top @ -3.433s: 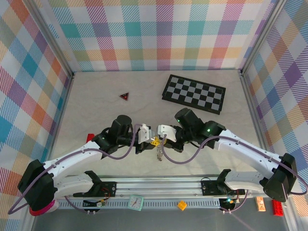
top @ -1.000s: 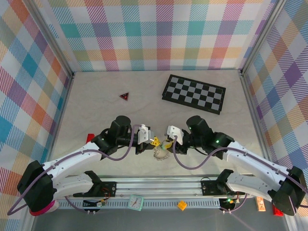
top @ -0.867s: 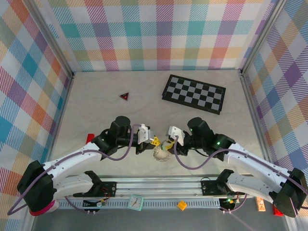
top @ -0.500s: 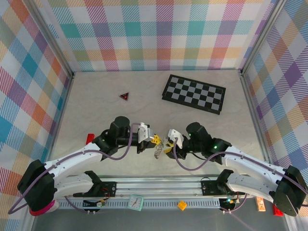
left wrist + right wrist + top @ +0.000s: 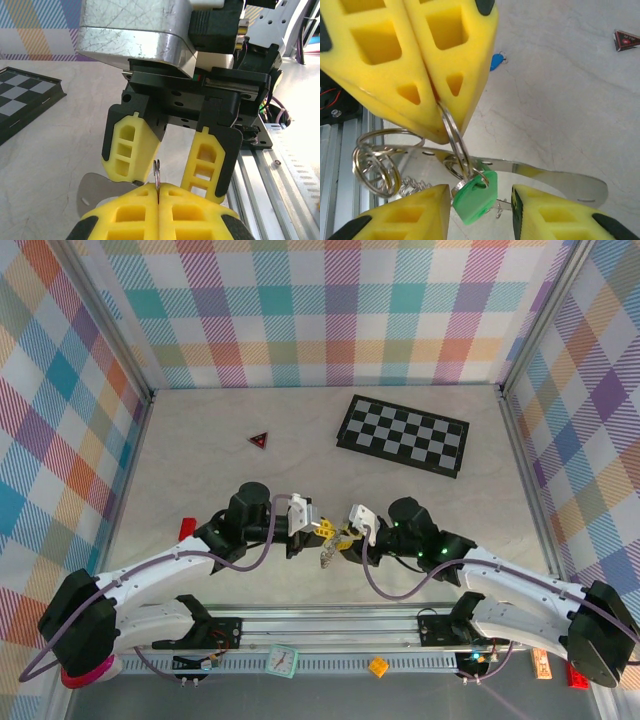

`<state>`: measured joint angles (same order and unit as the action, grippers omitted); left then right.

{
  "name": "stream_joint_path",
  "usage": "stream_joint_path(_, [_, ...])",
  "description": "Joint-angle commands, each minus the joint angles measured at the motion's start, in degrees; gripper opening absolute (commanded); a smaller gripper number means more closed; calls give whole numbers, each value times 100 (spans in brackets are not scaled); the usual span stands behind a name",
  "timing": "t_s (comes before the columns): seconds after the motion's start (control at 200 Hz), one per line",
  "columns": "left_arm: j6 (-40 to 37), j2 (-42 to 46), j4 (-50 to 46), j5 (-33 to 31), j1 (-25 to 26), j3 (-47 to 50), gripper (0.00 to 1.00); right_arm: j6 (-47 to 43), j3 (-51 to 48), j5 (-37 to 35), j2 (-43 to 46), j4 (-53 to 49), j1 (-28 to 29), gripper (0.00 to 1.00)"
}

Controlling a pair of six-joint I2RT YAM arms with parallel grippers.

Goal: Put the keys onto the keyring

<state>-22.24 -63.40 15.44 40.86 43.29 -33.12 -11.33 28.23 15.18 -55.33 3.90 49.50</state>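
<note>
My left gripper (image 5: 158,189) is shut on a thin silvery ring of the keyring (image 5: 157,176), well above the table. The green key (image 5: 476,196) hangs from that ring (image 5: 451,131), between the open fingers of my right gripper (image 5: 481,212), close to its left finger. The left gripper's fingers (image 5: 447,45) show above it. The keyring's other rings and chain (image 5: 374,167) dangle to the left, and a flat silver tag (image 5: 547,176) hangs behind. The blue key (image 5: 496,61) lies on the table beyond. From above, both grippers (image 5: 322,530) (image 5: 349,536) meet, chain (image 5: 325,556) below.
A black-and-white chessboard (image 5: 403,435) lies at the back right and a small red triangle (image 5: 259,440) at the back left. A red block (image 5: 187,527) sits by the left arm. The aluminium rail (image 5: 330,625) runs along the near edge.
The right gripper has moved a little down. The chain still hangs under the grippers. The left gripper stays shut on the ring.
</note>
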Motion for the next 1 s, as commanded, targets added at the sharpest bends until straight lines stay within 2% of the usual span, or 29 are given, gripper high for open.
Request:
stream_joint_path(0.0, [26, -32, 354, 115, 38, 0, 0, 25, -96, 20, -30, 478, 34, 36])
stream_joint_path(0.185, [27, -59, 372, 124, 39, -19, 0, 39, -194, -115, 17, 692, 34, 31])
stream_joint_path(0.44, [2, -53, 347, 95, 39, -36, 0, 9, -220, -200, 141, 578, 34, 12])
stream_joint_path(0.6, [-91, -19, 178, 65, 39, -69, 0, -43, -162, -173, 316, 381, 34, 5])
stream_joint_path(0.735, [-281, 21, -142, 18, 42, -137, 0, -130, -138, -217, 520, 206, 34, 0])
stream_joint_path(0.995, [-455, 44, -477, -122, 42, -220, 0, -270, -20, -294, 712, -145, 36, 0])
